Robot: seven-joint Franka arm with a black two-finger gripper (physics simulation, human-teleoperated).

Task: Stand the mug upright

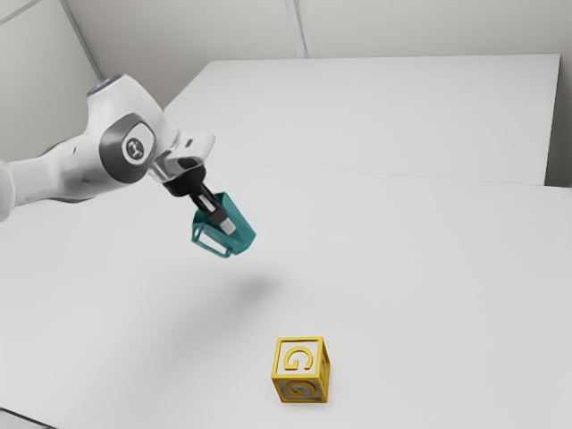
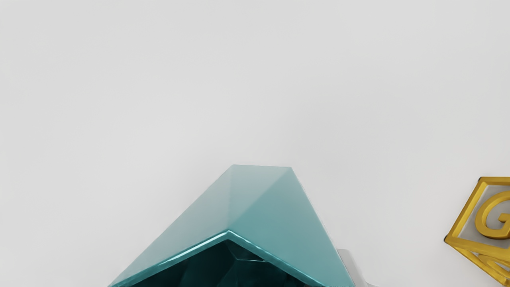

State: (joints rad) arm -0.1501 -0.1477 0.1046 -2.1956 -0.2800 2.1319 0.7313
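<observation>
Exterior view, mug: the teal, faceted, glossy mug (image 1: 239,231) is hanging above the white, smooth counter (image 1: 402,268), near 9 o'clock from the view's centre; its soft grey shadow (image 1: 259,286) is falling apart from it.
Exterior view, tilt: the mouth is leaning toward about 11 o'clock, the base toward about 5; the angular teal handle (image 1: 207,248) is pointing toward about 8.
Exterior view, fingers: the black, pale-tipped fingers (image 1: 227,227) are clamping the mug, judging by how it is hanging clear; the far one is hiding behind or inside it.
Exterior view, block: the yellow-framed cube with a letter G (image 1: 301,369) is resting near 6 o'clock, well apart from the mug.
Wrist view, mug: the rim is facing the hand and the dark inside is opening toward it; the frame is cutting off the near part, handle included.
Wrist view, fingertip: a grey sliver (image 2: 351,265) is showing against the mug's outer wall; its partner's contact is staying unclear.
Wrist view, block: the frame is slicing through the cube.
Progress: the mug is being held aloft but is not standing upright; levelling it, seating its base on the counter and releasing it are seemingly remaining.
</observation>
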